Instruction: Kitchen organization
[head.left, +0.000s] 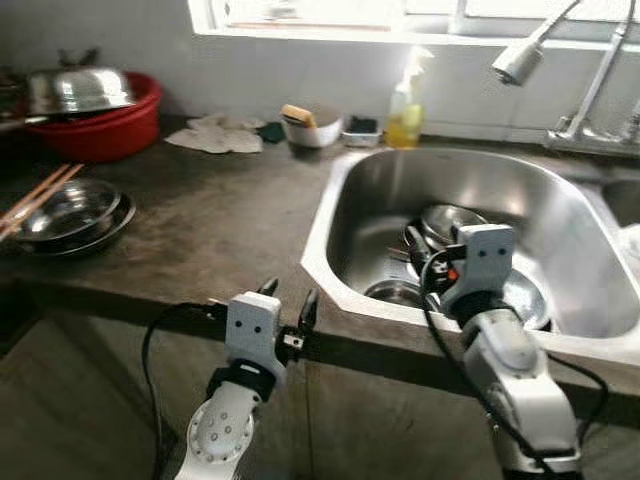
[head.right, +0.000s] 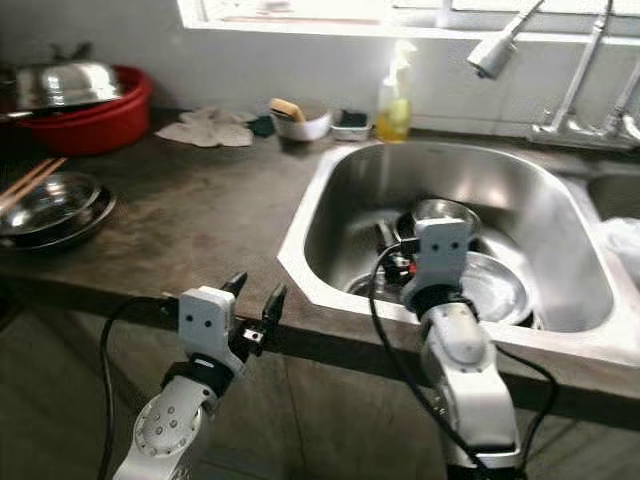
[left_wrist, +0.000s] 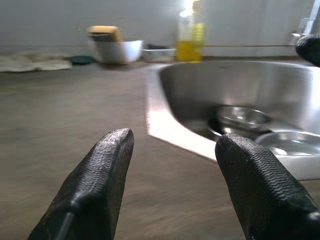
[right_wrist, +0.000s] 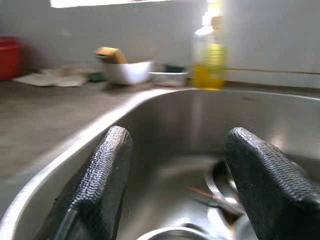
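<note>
A steel sink (head.left: 330, 222) is set into the dark counter (head.left: 220, 215) and holds several steel bowls (head.left: 452, 218) and plates (head.right: 492, 285). My right gripper (right_wrist: 177, 132) is open and reaches over the sink's near rim, above the dishes, holding nothing. One of its fingers (head.left: 415, 243) shows beside the white wrist. My left gripper (head.left: 289, 295) is open and empty at the counter's front edge, left of the sink's near corner. Stacked steel bowls (head.left: 70, 212) with chopsticks (head.left: 38, 195) across them sit at the counter's left.
A red basin (head.left: 105, 128) with a steel lid on it stands at the back left. Along the back wall are a cloth (head.left: 215, 135), a white bowl with a sponge (head.left: 312, 125), a small tray (head.left: 360, 130) and a yellow soap bottle (head.left: 405, 115). A faucet sprayer (head.left: 518, 62) hangs over the sink.
</note>
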